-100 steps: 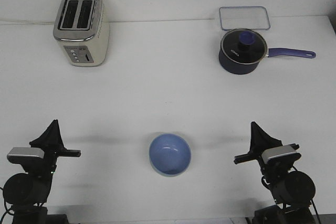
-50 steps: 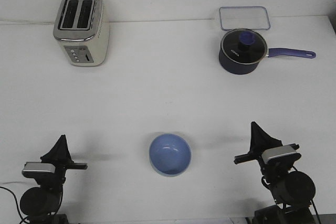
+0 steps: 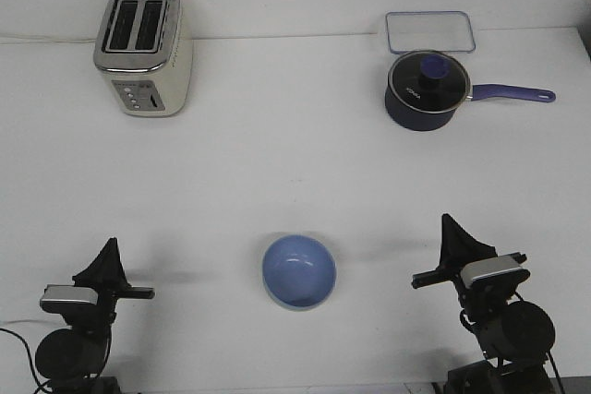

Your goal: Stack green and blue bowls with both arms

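A light periwinkle blue bowl [image 3: 298,270] stands upright on the white table [image 3: 277,173] near its front edge, midway between the arms. No separate mint green bowl shows; only a thin pale edge lies under the blue bowl's front rim. My left gripper [image 3: 110,248] is at the front left, well left of the bowl, fingers together and empty. My right gripper [image 3: 448,225] is at the front right, well right of the bowl, fingers together and empty.
A cream and steel toaster [image 3: 143,50] stands at the back left. A dark navy lidded pot [image 3: 428,90] with a purple handle stands at the back right, with a clear flat lid [image 3: 429,31] behind it.
My left arm has moved down toward the table, then stopped. The right arm and the bowl have not moved.
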Available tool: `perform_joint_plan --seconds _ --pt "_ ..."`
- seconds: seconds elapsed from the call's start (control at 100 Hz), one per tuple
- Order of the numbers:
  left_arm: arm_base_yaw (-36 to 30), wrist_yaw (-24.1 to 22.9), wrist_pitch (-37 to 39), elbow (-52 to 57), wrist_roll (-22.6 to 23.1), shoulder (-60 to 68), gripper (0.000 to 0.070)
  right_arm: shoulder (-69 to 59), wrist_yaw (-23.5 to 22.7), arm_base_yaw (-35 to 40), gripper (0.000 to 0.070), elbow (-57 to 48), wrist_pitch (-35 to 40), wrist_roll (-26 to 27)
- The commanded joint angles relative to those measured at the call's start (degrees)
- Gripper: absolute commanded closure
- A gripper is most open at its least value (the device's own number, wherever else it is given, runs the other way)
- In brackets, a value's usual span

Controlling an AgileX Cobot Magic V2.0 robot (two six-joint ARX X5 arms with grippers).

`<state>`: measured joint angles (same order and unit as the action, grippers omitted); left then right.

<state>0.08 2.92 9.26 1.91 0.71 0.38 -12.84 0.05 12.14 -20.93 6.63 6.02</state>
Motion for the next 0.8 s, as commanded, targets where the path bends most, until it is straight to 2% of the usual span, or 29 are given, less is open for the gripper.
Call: perform_joint_plan --seconds 0.0,0.45,0.57,0.71,0.79 --pt "-0.1 0.0 0.7 -1.1 0.1 0.0 0.0685 0.1 0.0 0.2 0.07 0.0 -0.6 0.2" --pt "-0.1 0.0 0.7 -1.1 0.1 0.0 0.0685 0.1 0.0 0.1 0.07 0.0 -0.6 -0.1" --pt "-0.1 0.0 0.7 -1.1 0.1 0.0 0.0685 1.4 0.1 -1.6 0.07 0.6 0.6 -6.2" --pt "-0.1 0.0 0.7 -1.1 0.1 0.0 0.0685 6.2 -0.2 -7.2 0.07 6.8 -0.1 -11.8" --pt "-0.1 0.0 0.7 -1.1 0.1 0.0 0.0685 9.3 -2.8 -9.6 0.07 11.5 -0.6 -15.2"
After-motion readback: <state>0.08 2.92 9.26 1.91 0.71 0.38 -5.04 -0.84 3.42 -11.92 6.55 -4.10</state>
